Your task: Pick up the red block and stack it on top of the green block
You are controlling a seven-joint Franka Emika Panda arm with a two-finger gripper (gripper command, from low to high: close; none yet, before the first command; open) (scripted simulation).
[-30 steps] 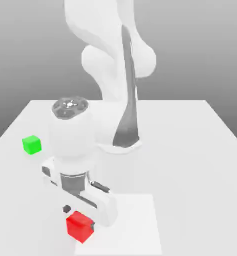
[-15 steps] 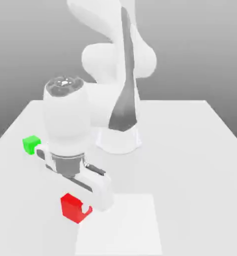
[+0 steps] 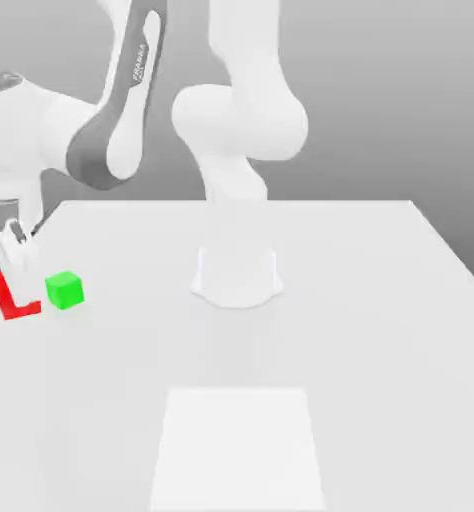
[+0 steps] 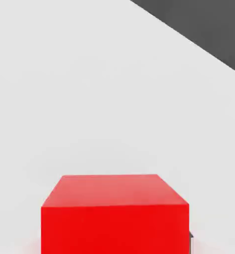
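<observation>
1. Gripper (image 3: 14,270) sits at the far edge of the exterior view's left, hanging from the arm (image 3: 111,120), which swings out over that side of the table (image 3: 361,300).
2. Jaw state: clamped on the red block (image 3: 16,303). The block hangs at the fingertips with the pale fingers (image 3: 11,250) covering part of it, so it reads as an L-shaped red patch. In the hand view the red block (image 4: 114,213) fills the near foreground, consistent w/ a held load.
3. Block position: just beside the green block (image 3: 64,289), on the exterior view's left of it. Whether the two touch cannot be told; a thin gap seems to separate them. Red block appears at roughly the same height as the green one or slightly lower in frame, not above it.
4. Why held so (judgement): carry phase of the stack. The load is brought near the target but lateral alignment is not yet done; the red block needs to be over the green top face w/ clearance before lowering.
5. Orientation: red block is a cube, so no long axis. In the hand view its top face is level and the front face square-on, edges approx. parallel to the finger line.
6. Green block rests flat on the table, upright, one corner turned slightly toward the camera.
7. Risk (judgement): a sideways approach at this height could knock the green block.
</observation>
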